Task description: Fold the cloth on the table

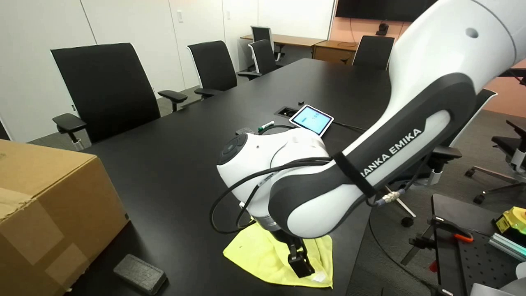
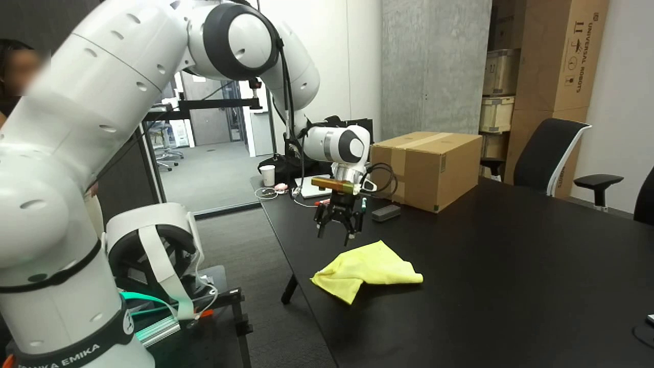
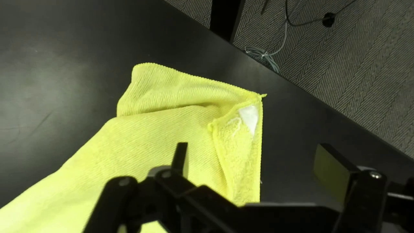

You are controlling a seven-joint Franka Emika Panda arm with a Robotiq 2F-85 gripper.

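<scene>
The yellow cloth (image 1: 259,255) lies rumpled near one edge of the black table (image 1: 176,164). It also shows in an exterior view (image 2: 370,266), with one corner pointing toward the camera. In the wrist view the cloth (image 3: 145,142) has a narrow flap turned over along its right side, with a white tag at the corner. My gripper (image 2: 334,237) is open and empty, pointing down above the cloth. In the wrist view the gripper (image 3: 254,158) has one finger over the cloth and one over bare table, with the flap's edge between them. Part of the cloth is hidden behind the arm and gripper.
A cardboard box (image 1: 61,222) and a dark grey eraser block (image 1: 139,273) stand on the table; both also show in an exterior view (image 2: 434,168). A tablet (image 1: 312,119) and a marker (image 1: 266,126) lie farther along. The table's edge runs close to the cloth. Chairs (image 1: 107,90) ring the table.
</scene>
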